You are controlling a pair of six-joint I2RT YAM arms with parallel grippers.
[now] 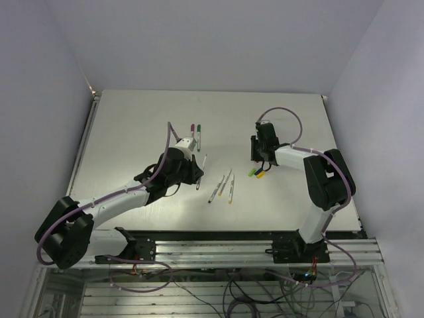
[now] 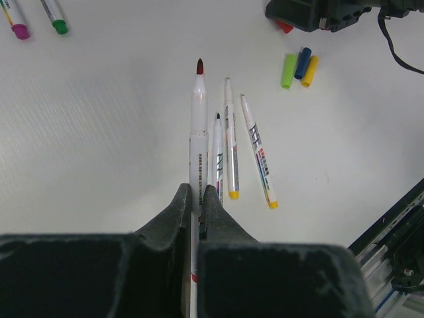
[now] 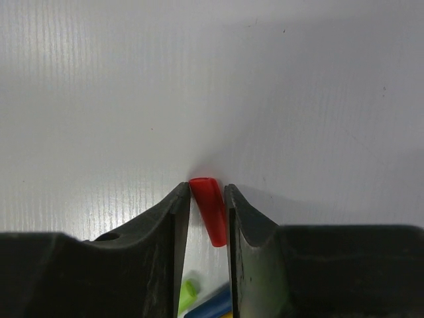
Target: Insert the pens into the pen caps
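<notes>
My left gripper is shut on a whitish pen whose bare red tip points away from me; in the top view this gripper is left of centre. Three uncapped pens lie on the table just right of the held one. My right gripper is down on the table, its jaws closing around a tilted red pen cap. Green, blue and yellow pen caps lie together right in front of it.
Two capped pens, magenta and green, lie at the back of the white table. An aluminium rail runs along the near edge. Walls close in the table on three sides.
</notes>
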